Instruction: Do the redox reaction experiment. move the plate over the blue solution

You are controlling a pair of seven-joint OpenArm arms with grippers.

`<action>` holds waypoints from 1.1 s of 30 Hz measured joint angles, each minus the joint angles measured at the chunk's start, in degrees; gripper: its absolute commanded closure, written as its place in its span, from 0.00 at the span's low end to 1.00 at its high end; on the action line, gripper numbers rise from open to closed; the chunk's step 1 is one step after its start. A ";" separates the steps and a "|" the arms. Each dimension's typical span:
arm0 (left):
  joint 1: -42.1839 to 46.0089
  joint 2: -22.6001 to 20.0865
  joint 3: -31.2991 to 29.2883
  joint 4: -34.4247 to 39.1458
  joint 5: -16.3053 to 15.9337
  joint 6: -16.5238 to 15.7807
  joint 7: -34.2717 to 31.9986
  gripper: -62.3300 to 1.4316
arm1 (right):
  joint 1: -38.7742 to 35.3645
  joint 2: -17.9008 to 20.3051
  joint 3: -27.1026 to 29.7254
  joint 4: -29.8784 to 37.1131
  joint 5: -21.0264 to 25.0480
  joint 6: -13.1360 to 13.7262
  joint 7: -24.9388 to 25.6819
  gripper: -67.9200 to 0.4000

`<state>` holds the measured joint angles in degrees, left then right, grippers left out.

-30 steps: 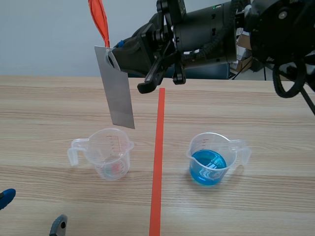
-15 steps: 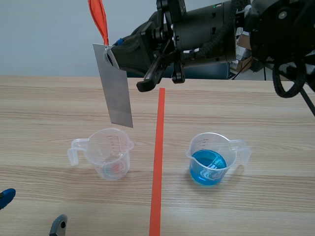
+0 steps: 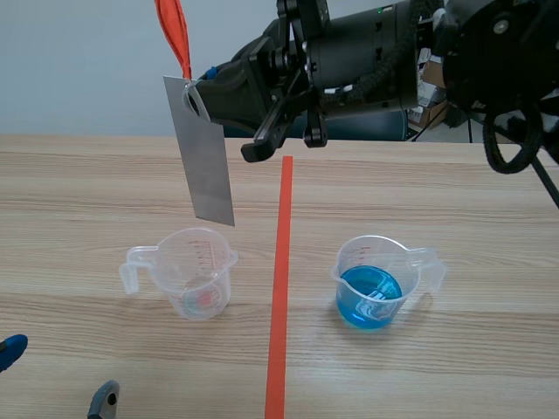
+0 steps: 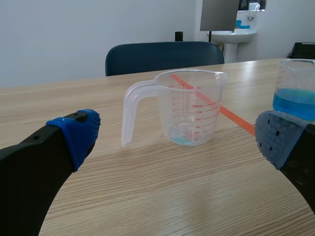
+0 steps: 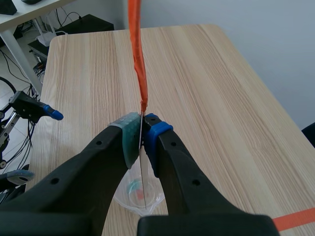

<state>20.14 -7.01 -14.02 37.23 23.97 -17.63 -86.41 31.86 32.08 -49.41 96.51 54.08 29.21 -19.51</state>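
A grey metal plate [image 3: 203,150] with an orange-red ribbon [image 3: 175,33] at its top hangs tilted above the empty clear measuring cup [image 3: 196,271]. My right gripper [image 3: 199,90], reaching across from the right, is shut on the plate's top edge [image 5: 141,147]. In the right wrist view the plate shows edge-on between the pads, with the cup [image 5: 139,191] below. A second cup holding blue solution [image 3: 370,295] stands right of the tape line. My left gripper [image 4: 177,135] is open low on the table, facing the empty cup [image 4: 189,107], with the blue cup [image 4: 297,96] beyond its right finger.
An orange-red tape line [image 3: 279,279] runs down the table between the two cups. A blue chair [image 4: 162,55] stands behind the table's far edge. The left arm's fingertips [image 3: 103,400] show at the near left edge.
The plate has barely moved with my right gripper. The left arm has not moved.
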 measured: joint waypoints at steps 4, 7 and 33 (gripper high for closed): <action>0.00 0.00 0.00 0.00 0.00 0.00 0.02 0.00 | 0.00 0.33 0.00 0.00 0.55 0.44 0.00 0.99; 0.00 0.00 0.00 0.00 0.07 -0.02 2.36 0.00 | 0.00 1.44 0.00 0.00 1.73 0.48 0.04 0.99; 7.08 -5.88 0.00 4.83 -1.86 -0.02 -0.02 0.15 | 0.00 15.19 -0.02 0.00 5.20 3.89 8.79 0.99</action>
<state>27.22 -12.88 -14.02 42.06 22.11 -17.65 -86.43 31.86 47.27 -49.43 96.51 59.29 33.10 -10.72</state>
